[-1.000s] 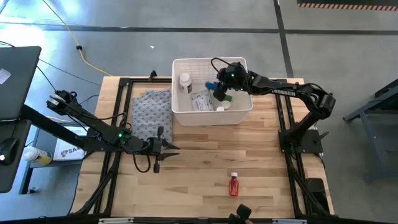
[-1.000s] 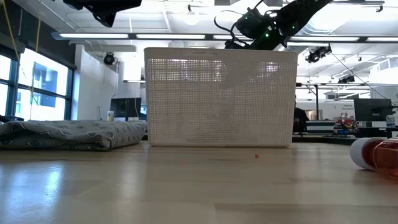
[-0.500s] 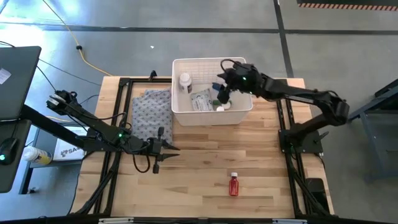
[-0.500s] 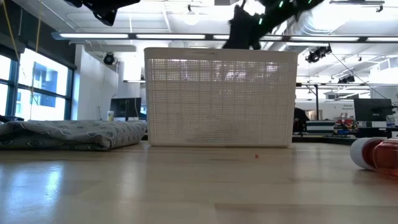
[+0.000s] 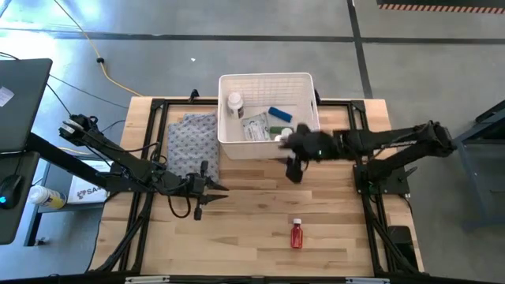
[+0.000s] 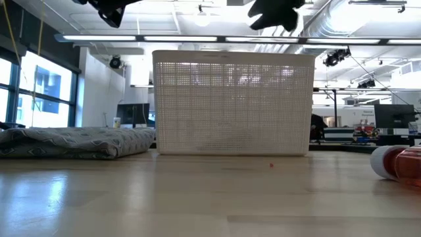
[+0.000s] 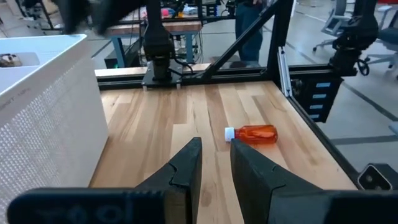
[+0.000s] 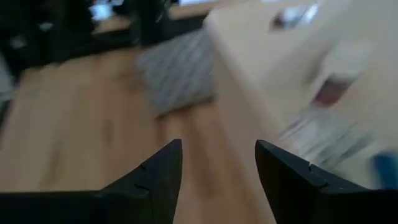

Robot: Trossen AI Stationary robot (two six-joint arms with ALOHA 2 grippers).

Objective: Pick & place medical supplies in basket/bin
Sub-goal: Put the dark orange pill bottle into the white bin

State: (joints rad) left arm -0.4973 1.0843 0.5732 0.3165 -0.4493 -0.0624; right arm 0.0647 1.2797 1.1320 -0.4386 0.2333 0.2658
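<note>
The white slotted basket (image 5: 268, 81) stands at the table's far middle. In it lie a white pill bottle (image 5: 234, 102), a crinkly packet (image 5: 254, 126), the blue block (image 5: 280, 115), the green tube (image 5: 282, 130) and a white vial (image 5: 279, 138). A red white-capped bottle (image 5: 297, 233) lies on its side near the near edge, also seen as the red bottle (image 7: 252, 134). My right gripper (image 5: 294, 170) hangs open and empty above the table just in front of the basket's near right corner, fingers wide apart in its wrist view (image 8: 217, 162). My left gripper (image 5: 209, 190) waits near the cloth, narrowly open (image 7: 214, 144).
A folded grey patterned cloth (image 5: 189, 144) lies left of the basket, its edge on the table (image 6: 72, 141). Bare wood stretches between the basket's near wall (image 6: 233, 102) and the red bottle (image 6: 398, 162). Black frame rails run along both table sides.
My right gripper has drawn out of the basket, rising over its near wall and moving toward the table's near edge. The blue block, earlier beside its fingers, now lies in the basket. The left arm has kept still.
</note>
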